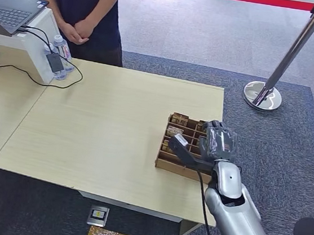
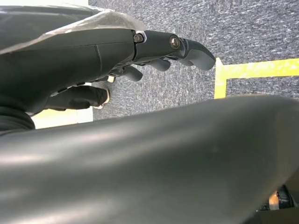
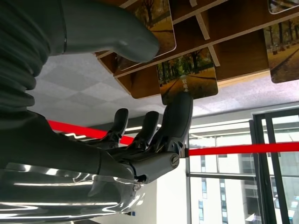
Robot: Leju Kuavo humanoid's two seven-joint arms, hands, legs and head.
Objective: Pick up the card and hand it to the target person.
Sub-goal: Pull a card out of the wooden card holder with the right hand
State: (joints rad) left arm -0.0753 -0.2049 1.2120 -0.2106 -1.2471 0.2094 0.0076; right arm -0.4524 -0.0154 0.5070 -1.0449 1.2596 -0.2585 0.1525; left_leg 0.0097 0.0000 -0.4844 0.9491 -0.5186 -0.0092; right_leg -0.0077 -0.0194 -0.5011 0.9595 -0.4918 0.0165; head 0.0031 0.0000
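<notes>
A wooden card box (image 1: pixel 171 165) with several slots stands at the table's right end, picture cards (image 1: pixel 180 119) upright in it. My right hand (image 1: pixel 212 143) hovers over the box, thumb stretched forward alongside the fingers. In the right wrist view one fingertip (image 3: pixel 178 114) touches the edge of an autumn-scene card (image 3: pixel 187 74), and the thumb (image 3: pixel 116 32) lies across a neighbouring card (image 3: pixel 157 23); nothing is pinched between them. The wooden dividers (image 3: pixel 239 51) hold more cards. My left hand (image 2: pixel 105 51) hangs beside my body with loose fingers, holding nothing. The person (image 1: pixel 82 7) stands beyond the table's far left, hands clasped.
A laptop (image 1: pixel 9 10) on a white stand, water bottles (image 1: pixel 62 50) and a black cable (image 1: pixel 28 71) occupy the far left of the light wooden table (image 1: pixel 102 128). A chrome stanchion (image 1: pixel 269 90) with red tape stands on the carpet to the right.
</notes>
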